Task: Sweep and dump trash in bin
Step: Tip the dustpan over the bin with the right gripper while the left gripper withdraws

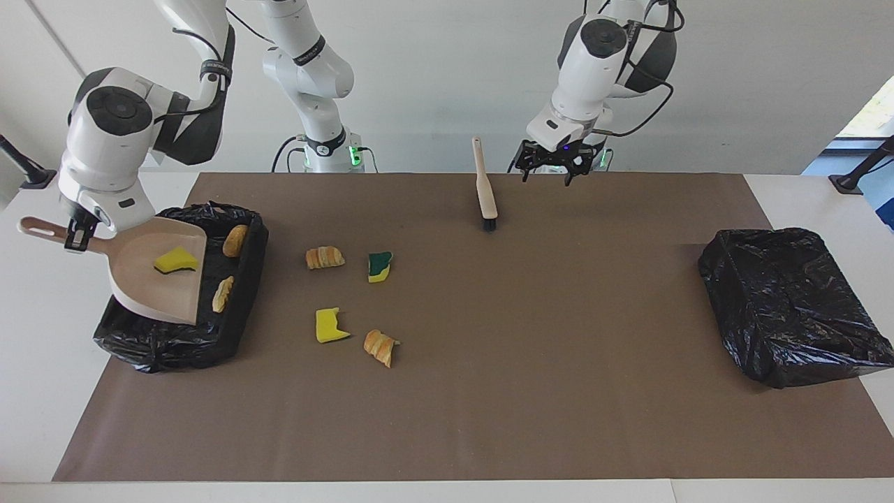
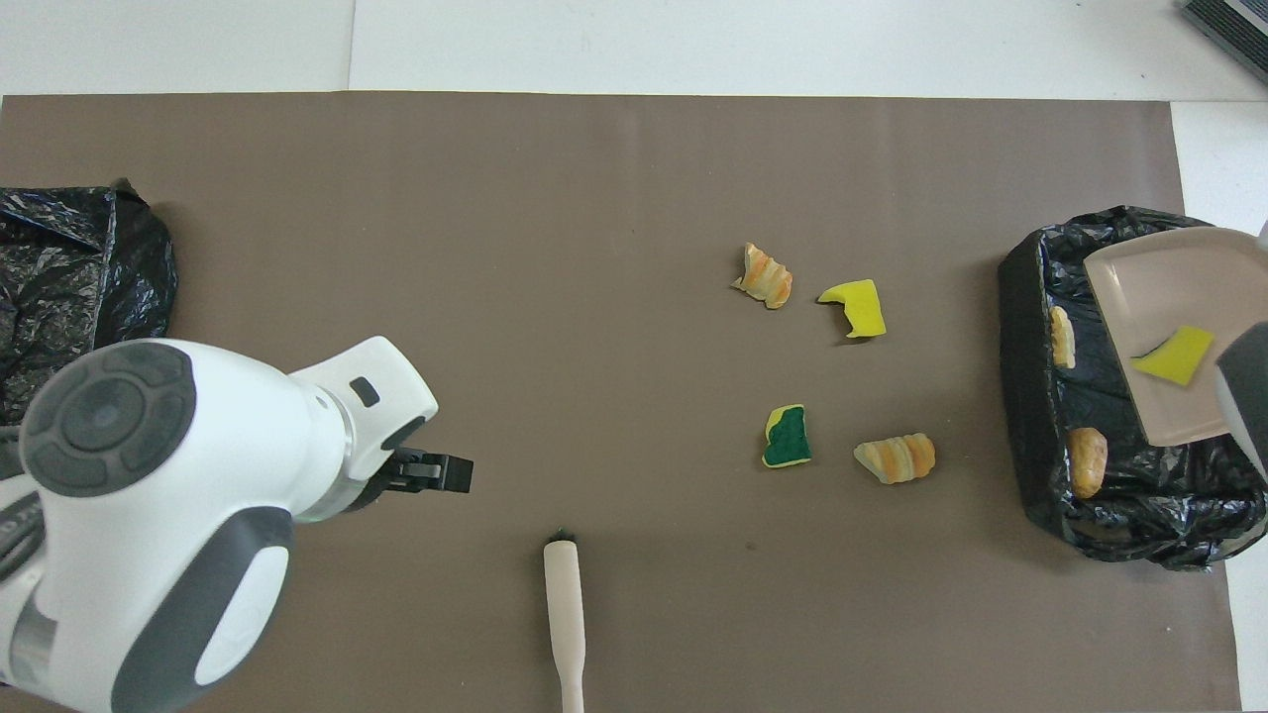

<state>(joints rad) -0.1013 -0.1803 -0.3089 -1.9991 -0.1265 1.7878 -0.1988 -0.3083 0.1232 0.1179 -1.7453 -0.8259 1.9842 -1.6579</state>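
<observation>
Facing view: brown mat [image 1: 531,391] covers the desk [image 1: 803,195]. Black-lined bin [image 1: 178,339] at the right arm's end; a second black bag [image 1: 789,307] at the left arm's end. Right end effector [image 1: 75,235] clamped on the handle of the dustpan [image 1: 150,290], tilted over the bin, one yellow sponge bit [image 1: 176,260] on it. Left end effector [image 1: 555,159] open, empty, beside the brush [image 1: 485,188]. Two bread pieces [image 1: 235,239] in the bin; four scraps [image 1: 325,257] on the mat.

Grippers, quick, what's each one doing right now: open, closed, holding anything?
Left gripper: open, empty, raised beside the brush, which lies on the mat.
Right gripper: shut on the dustpan handle, tilting it over the bin.
</observation>
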